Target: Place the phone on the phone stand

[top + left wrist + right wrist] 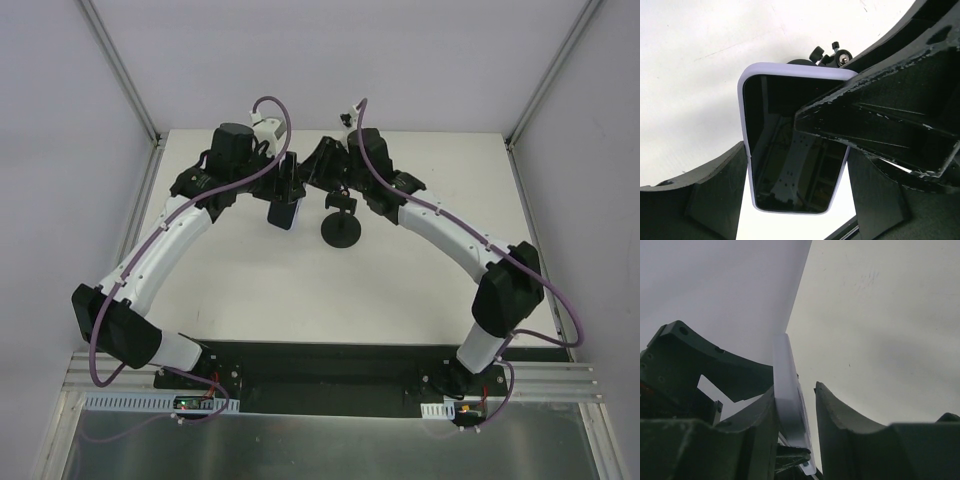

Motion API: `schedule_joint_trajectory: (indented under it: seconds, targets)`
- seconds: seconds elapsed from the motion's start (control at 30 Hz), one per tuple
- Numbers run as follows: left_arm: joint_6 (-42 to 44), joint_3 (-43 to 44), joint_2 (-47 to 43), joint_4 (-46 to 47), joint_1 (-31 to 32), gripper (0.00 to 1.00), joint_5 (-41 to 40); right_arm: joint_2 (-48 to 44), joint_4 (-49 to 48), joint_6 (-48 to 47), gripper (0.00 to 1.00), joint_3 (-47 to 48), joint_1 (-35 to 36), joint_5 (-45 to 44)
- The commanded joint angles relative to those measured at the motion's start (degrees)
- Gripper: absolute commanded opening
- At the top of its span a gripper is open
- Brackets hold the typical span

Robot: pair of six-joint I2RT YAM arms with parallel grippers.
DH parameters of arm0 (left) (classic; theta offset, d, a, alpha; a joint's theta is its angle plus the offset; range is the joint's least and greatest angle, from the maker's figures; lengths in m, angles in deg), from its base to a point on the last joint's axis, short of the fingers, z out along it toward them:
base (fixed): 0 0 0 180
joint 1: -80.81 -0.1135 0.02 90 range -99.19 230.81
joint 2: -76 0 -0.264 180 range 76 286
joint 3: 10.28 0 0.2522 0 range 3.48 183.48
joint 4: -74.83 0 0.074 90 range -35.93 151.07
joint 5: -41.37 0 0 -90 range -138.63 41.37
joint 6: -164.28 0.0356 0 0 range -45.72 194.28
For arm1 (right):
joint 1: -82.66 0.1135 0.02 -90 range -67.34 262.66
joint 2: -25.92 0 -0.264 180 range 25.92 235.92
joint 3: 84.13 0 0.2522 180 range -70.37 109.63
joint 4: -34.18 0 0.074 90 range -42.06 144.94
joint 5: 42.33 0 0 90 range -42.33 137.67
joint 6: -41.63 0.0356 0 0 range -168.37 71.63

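1. Nearest the camera, a flat black mounting plate [330, 365] carries both arm bases at the near edge of the plain white tabletop [300, 300]. The two white-and-black arms arch away from it and lean in toward each other.
2. Farther in, the small black phone stand [341, 230] sits slightly right of centre. Its round disc base lies flat on the table, its thin rod is upright and its clamp head is on top.
3. Just left of the stand, and apart from it, is the slim black-screened phone with a pale rounded edge [283, 214]. From above it shows only as a short dark patch, so its long axis stands steep rather than flat.
4. The black two-finger left gripper [771, 135] is clamped onto the phone, one finger against each long side edge.
   - In the left wrist view the screen faces the camera and the long axis runs from top to bottom.
   - The stand's clamp head peeks out just past the upper short edge.
5. Beyond, the dark right gripper [795, 390] has its fingers spread. The phone appears edge-on between them as a thin pale strip, close against one finger with a gap to the other. Whether it touches cannot be told.
6. Farthest, pale grey enclosure walls [400, 60] stand behind the table.
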Motion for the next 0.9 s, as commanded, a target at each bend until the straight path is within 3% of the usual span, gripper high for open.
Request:
schedule_joint_trajectory:
  seconds: [0.0, 0.03, 0.07, 0.1, 0.13, 0.17, 0.2, 0.27, 0.3, 0.37, 0.5, 0.63, 0.73, 0.87]
  targets:
    - [0.8, -0.2, -3.4, 5.6, 0.6, 0.0, 1.4, 0.6, -5.0, 2.0, 0.32, 1.8, 0.7, 3.1]
    - [0.6, -0.3, -3.3, 5.6, 0.6, 0.0, 1.5, 0.5, -5.8, 1.6, 0.27, 1.3, 0.6, 3.3]
    - [0.6, -0.2, -3.3, 5.7, 0.6, 0.0, 1.8, 0.3, -6.0, 1.3, 0.11, 0.9, 0.7, 3.2]
    - [0.6, -0.1, -3.4, 5.7, 0.6, 0.0, 2.1, -0.2, -6.5, 1.0, 0.01, 0.3, 0.7, 2.3]
    - [0.6, -0.1, -3.7, 5.7, 0.6, 0.05, 2.6, -1.7, -8.2, 0.4, 0.01, -0.9, 0.5, 1.7]
    - [0.7, -0.1, -3.8, 5.6, 0.6, 0.14, 3.6, -2.6, -9.3, -1.7, 0.01, -2.9, 0.3, 1.3]
    - [0.9, -0.3, -4.6, 5.8, 0.6, 0.42, 5.1, -3.7, -9.9, -3.2, 0.01, -3.8, 0.2, 0.0]
    - [0.7, -1.9, -7.0, 8.2, 0.2, 0.65, 7.1, -6.9, -12.0, -7.7, 0.01, -6.1, -0.6, 0.2]
    - [0.6, -2.7, -7.9, 9.1, 0.0, 0.81, 8.9, -8.1, -12.8, -8.8, 0.01, -6.9, -1.1, 1.2]
    - [0.0, -5.1, -9.9, 12.7, -0.1, 0.89, 10.3, -11.6, -15.6, -10.8, 0.01, -9.0, -3.1, 3.0]
    - [-3.7, -7.0, -9.7, 16.9, -2.4, 0.92, 17.3, -16.7, -23.2, -12.6, 0.01, -16.2, -8.7, 11.7]
    - [-6.4, -6.6, -6.8, 20.8, -3.7, 0.83, 32.3, -19.0, -28.2, -14.6, 0.01, -17.8, -14.2, 23.9]
    - [-8.6, -6.4, -3.9, 24.4, -3.5, 0.79, 39.9, -20.9, -28.5, -18.4, 0.01, -18.2, -15.2, 30.7]
    - [-10.2, -6.6, -1.2, 26.6, -2.6, 0.82, 43.8, -23.7, -30.3, -20.6, 0.01, -19.8, -15.2, 36.8]
